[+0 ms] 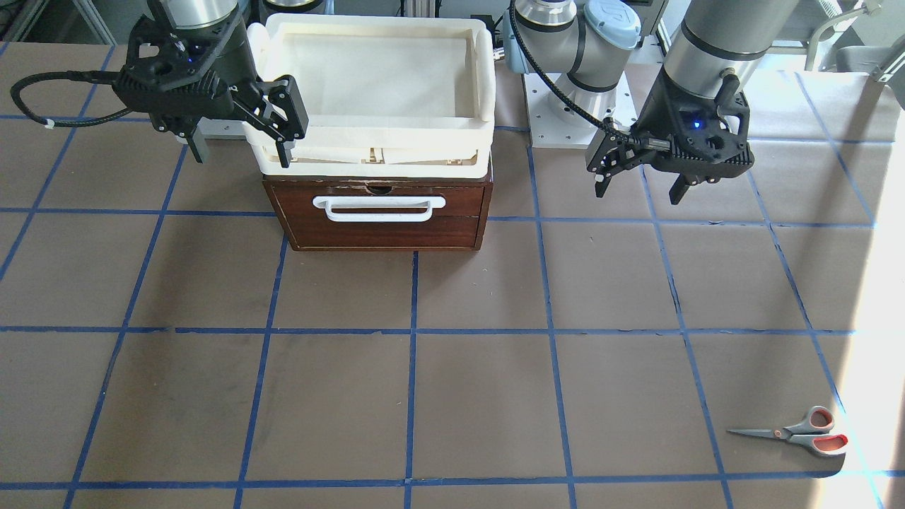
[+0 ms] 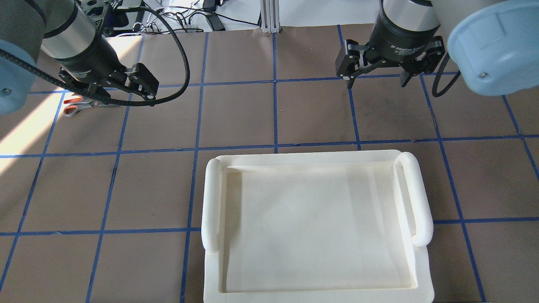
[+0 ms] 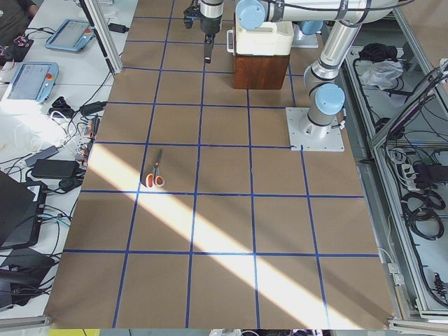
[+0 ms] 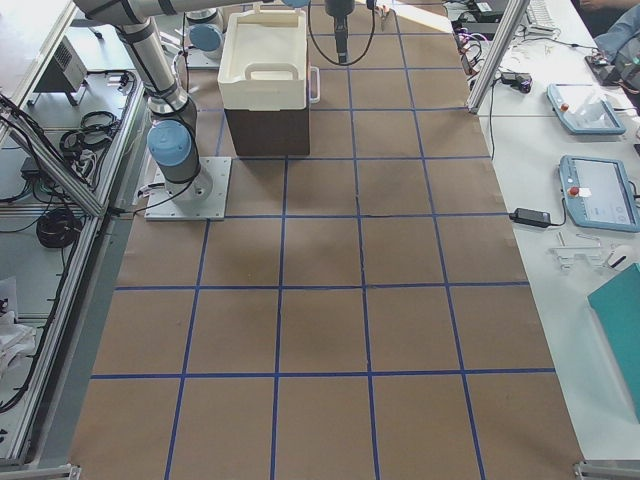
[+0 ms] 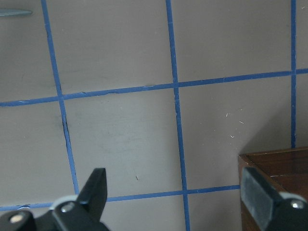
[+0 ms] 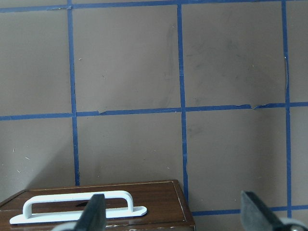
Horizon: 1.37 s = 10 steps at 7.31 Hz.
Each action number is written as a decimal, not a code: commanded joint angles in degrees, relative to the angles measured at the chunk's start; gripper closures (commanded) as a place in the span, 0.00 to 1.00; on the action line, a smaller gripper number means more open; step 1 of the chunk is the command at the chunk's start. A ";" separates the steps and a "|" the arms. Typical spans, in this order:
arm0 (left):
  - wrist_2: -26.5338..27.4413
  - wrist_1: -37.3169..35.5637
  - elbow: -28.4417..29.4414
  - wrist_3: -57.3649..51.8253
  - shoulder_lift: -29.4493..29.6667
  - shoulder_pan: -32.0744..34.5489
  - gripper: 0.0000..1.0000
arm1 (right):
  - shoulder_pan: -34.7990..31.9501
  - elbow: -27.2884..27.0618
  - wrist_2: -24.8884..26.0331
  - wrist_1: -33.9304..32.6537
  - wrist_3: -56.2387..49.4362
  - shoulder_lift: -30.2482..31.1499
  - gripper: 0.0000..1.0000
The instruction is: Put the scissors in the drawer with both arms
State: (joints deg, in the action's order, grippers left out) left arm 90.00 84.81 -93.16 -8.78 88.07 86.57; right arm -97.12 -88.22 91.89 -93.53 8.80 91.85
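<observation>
The small pair of scissors with slim grey metal blades and orange-red-lined finger loops (image 1: pixel 802 431) lies flat, blades together, on the brown table gridded with blue tape (image 1: pixel 339 396). It sits at the far edge from the robot, on its left side, well apart from the dark reddish-brown wooden drawer (image 1: pixel 385 219).

The left black two-finger gripper (image 1: pixel 640 187) hangs above the table with its jaws spread wide and nothing between them. The right black two-finger gripper (image 1: pixel 240 152) is equally wide open and empty, just beside the cream-white plastic tray (image 1: pixel 488 85) that sits on top of the drawer's case.

The scissors should be light and rigid, but thin and low against the table, so there is little to get fingers under. The bare blades look slippery. The better hold is probably across the narrow neck by the pivot (where both halves pinch together), or across the thicker handles.

The front-facing view shows the drawer front, seemingly shut, with its white bar handle (image 1: pixel 380 207). The overhead view shows only the tray top and hides the drawer, and there the left arm covers part of the scissors. The left wrist view catches just a blade tip in its top corner, while the right wrist view looks down on the handle.
</observation>
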 commanded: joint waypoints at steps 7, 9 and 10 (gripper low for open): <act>0.27 -0.53 0.35 -22.35 0.87 -7.09 0.00 | -0.88 0.07 -6.69 -2.63 -23.53 0.00 0.00; 0.35 -1.14 0.70 -40.52 2.54 -11.49 0.00 | -0.88 0.24 -14.41 1.74 -37.82 -4.10 0.00; 0.44 -1.93 0.79 -48.53 3.50 -12.99 0.00 | -0.79 0.77 -16.02 2.20 -44.94 -5.44 0.00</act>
State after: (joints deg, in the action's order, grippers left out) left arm 90.35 83.67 -92.54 -46.42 90.41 75.83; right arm -97.96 -87.92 79.27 -92.83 -26.49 88.56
